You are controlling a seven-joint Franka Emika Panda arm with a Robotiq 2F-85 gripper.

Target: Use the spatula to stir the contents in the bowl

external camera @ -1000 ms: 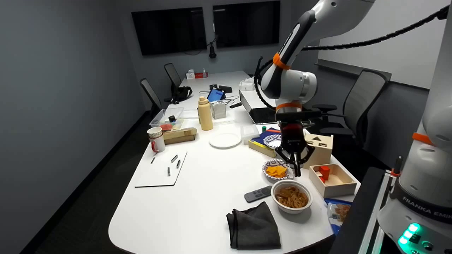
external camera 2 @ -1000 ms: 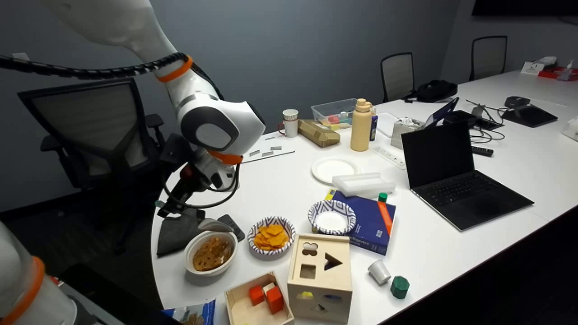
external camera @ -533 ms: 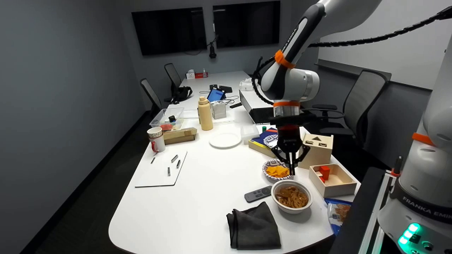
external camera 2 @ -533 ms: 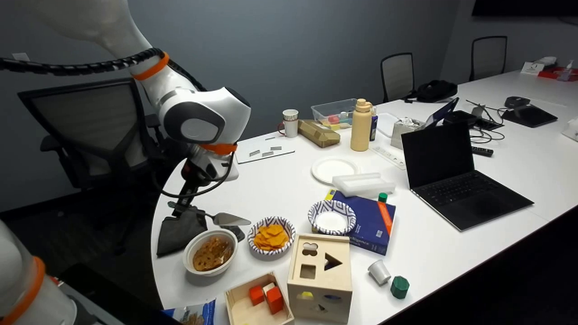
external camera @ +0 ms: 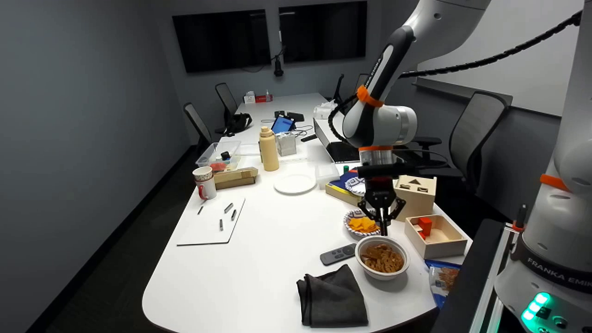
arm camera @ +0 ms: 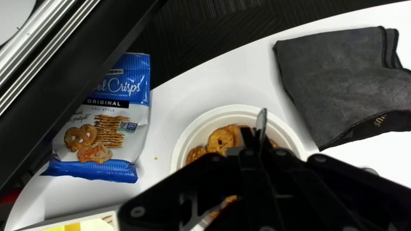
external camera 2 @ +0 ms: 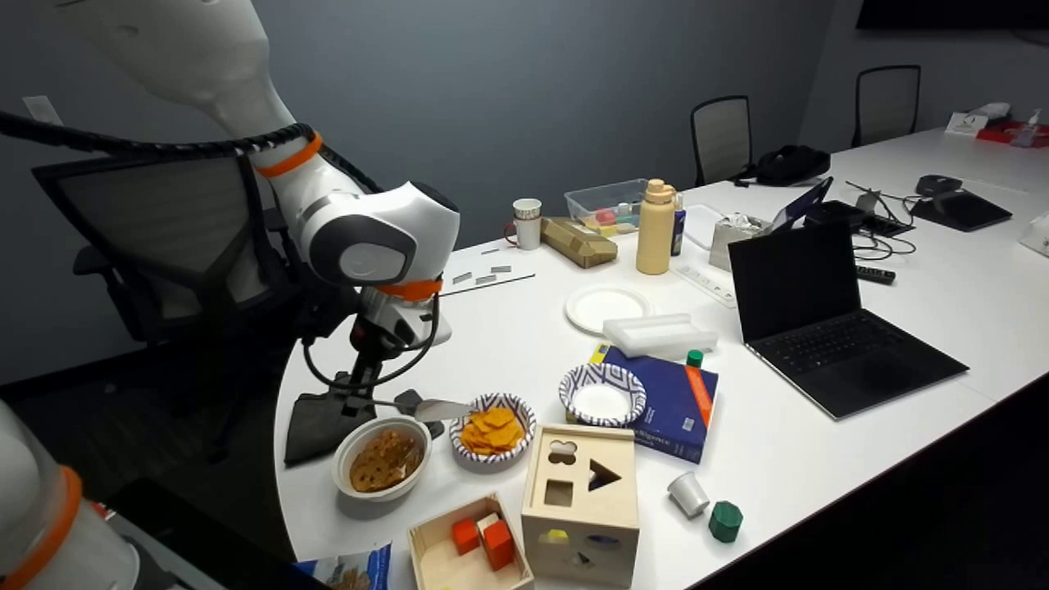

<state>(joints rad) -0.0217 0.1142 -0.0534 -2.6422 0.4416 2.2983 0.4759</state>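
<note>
The bowl, round and white, stands near the table's end, holding the contents, orange-brown pretzel crisps. In the wrist view my gripper is shut on the spatula, whose metal handle end pokes out past the fingertips. An exterior view shows the gripper above the bowl's far edge. The spatula's blade extends roughly level from it, its tip overlapping the edge of the orange-chip bowl in that view. In the wrist view the fingers cover part of the contents, and the blade is hidden.
A patterned bowl of orange chips, a wooden tray with red blocks and a shape-sorter box stand close by. A dark cloth, a remote and a pretzel bag lie around the bowl.
The gripper has shifted sideways and finally lowered. The spatula's blade has swung from over the bowl towards the orange-chip bowl. The bowl and its contents look unchanged.
</note>
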